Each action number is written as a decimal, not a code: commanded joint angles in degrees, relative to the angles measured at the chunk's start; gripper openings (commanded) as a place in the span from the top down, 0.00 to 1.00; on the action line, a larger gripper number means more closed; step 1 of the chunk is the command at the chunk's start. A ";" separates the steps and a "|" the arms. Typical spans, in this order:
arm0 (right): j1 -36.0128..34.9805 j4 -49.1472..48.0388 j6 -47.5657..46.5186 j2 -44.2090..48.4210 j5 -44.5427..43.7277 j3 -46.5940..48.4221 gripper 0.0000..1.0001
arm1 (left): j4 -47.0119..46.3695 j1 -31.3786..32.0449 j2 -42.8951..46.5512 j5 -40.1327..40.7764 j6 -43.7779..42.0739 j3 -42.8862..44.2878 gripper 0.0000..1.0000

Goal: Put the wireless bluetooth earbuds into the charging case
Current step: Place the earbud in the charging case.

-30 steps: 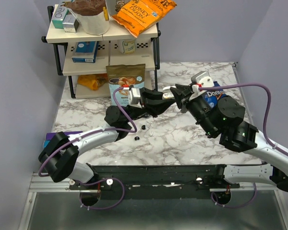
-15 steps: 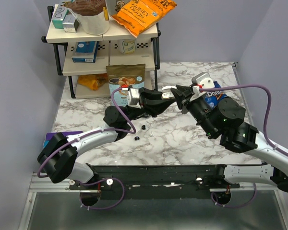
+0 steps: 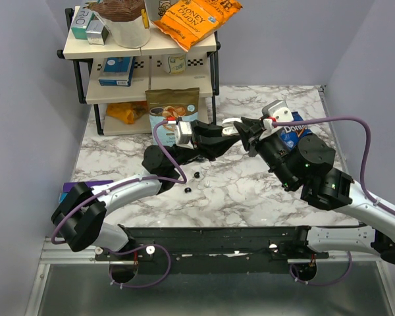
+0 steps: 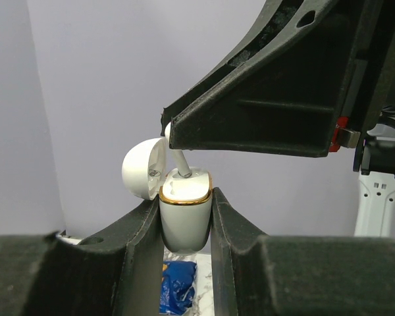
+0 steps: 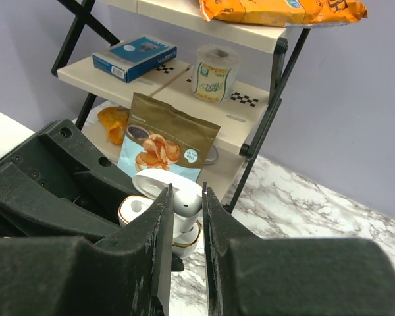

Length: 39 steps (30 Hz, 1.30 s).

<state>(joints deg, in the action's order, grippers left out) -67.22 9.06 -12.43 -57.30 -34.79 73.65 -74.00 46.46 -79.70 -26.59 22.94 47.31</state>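
Note:
My left gripper (image 4: pixel 186 197) is shut on the white charging case (image 4: pixel 184 214), which stands upright above the table with its gold-rimmed top showing and its lid (image 4: pixel 143 170) swung open to the left. My right gripper (image 5: pixel 184 191) is shut on a white stemmed earbud (image 5: pixel 187 204). The earbud's stem (image 4: pixel 180 160) dips into one slot of the case (image 5: pixel 135 209); the other slot shows bare. In the top view both grippers meet at mid-table around the case (image 3: pixel 229 131). Two tiny black rounded buds (image 3: pixel 196 175) (image 3: pixel 186 189) lie on the marble under the left arm, a small white piece (image 3: pixel 207 181) beside them.
A black-framed shelf rack (image 3: pixel 145 49) with snacks stands at the back left, a brown-and-blue chip bag (image 3: pixel 173 108) leaning in front of it. A blue snack bag (image 3: pixel 293 135) lies under the right arm. A purple item (image 3: pixel 85 187) sits at the left edge.

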 commanded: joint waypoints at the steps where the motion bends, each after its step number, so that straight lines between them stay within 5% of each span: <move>1: -0.72 2.72 0.47 0.43 1.30 -0.43 0.97 | -12.14 -0.31 1.48 -0.92 -1.32 2.08 1.00; 6: -0.63 3.51 0.47 0.08 1.82 0.18 0.91 | -12.05 -0.40 1.39 -0.66 -1.41 2.09 1.00; 16: -0.81 4.12 0.82 -0.36 1.74 0.62 0.64 | -12.05 -0.49 1.30 -0.39 -1.49 1.91 1.00; 39: -0.81 3.33 5.66 5.88 -1.24 5.11 0.38 | -12.66 -1.02 1.83 0.75 -1.76 -1.08 1.00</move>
<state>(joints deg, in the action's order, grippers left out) -67.55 12.49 -8.69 -55.55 -34.52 76.75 -74.08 45.93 -79.61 -26.44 22.26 47.31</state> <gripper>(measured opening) 0.608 0.351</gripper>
